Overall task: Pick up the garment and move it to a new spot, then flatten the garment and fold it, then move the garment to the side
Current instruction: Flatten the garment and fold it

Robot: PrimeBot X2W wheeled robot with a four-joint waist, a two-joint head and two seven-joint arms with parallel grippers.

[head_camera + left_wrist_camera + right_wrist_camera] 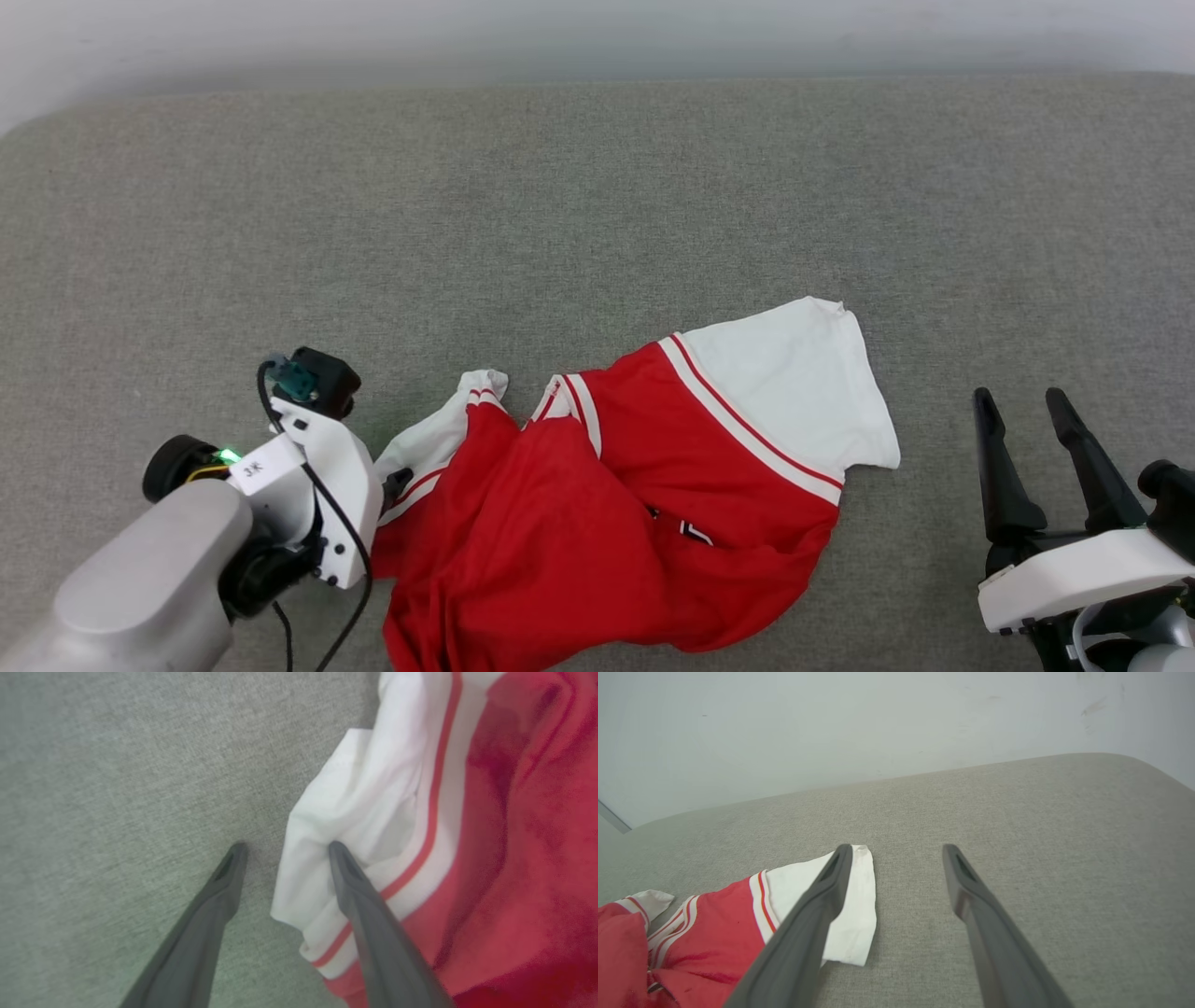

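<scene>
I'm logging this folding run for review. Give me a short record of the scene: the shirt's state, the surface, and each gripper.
shirt: red with white sleeves, crumpled, not flattened or folded
surface: grey fabric, shirt lies near its front edge
left gripper: open, fingers straddling the edge of the near sleeve
right gripper: open, holding nothing, apart from the shirt, which is on its left
far sleeve: white, spread out toward the right gripper
stage: shirt not yet lifted

- The garment (597, 523) runs off the head view's bottom edge — its black lettering (695, 532) is mostly buried in folds, unreadable.
- In the left wrist view, its red cloth is blurred.
</scene>
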